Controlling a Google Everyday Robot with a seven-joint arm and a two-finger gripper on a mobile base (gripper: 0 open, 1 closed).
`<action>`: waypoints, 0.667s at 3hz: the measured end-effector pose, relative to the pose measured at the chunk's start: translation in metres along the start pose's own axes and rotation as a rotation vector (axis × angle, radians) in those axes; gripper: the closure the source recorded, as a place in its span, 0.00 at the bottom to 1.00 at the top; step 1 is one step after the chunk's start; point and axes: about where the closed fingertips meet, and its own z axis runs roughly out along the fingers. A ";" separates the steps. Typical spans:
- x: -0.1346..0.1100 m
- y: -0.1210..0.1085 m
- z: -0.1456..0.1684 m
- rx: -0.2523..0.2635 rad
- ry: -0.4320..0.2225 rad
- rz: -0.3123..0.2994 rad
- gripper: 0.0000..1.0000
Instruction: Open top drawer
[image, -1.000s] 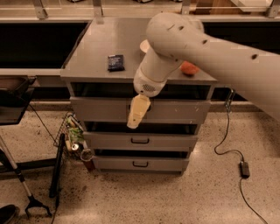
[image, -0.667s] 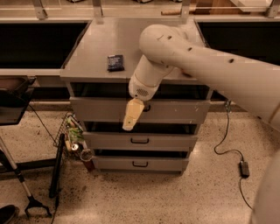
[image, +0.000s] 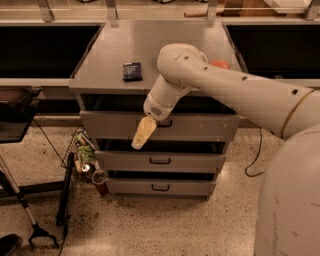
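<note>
The top drawer (image: 200, 127) is the widest grey front of the cabinet, scuffed, with a small black centre handle (image: 165, 123). A dark gap shows above its front. My gripper (image: 141, 135), tan coloured, hangs from the white arm (image: 210, 80) in front of this drawer. It is just left of the handle and slightly below it, pointing down and to the left. The arm reaches in from the right and crosses over the cabinet top.
Two narrower grey drawers (image: 160, 161) (image: 160, 187) lie below. A black packet (image: 132, 71) and an orange object (image: 220, 64) lie on the cabinet top (image: 115, 50). A wire basket (image: 80, 150) and black tools stand at the left. A cable (image: 255, 160) runs at the right.
The arm has swung left and nearer the camera. The gripper has shifted a little left along the top drawer front. The drawer front has not visibly moved.
</note>
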 end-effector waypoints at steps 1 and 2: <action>-0.008 -0.007 0.012 0.011 -0.088 0.124 0.00; -0.026 -0.020 0.013 0.069 -0.192 0.191 0.00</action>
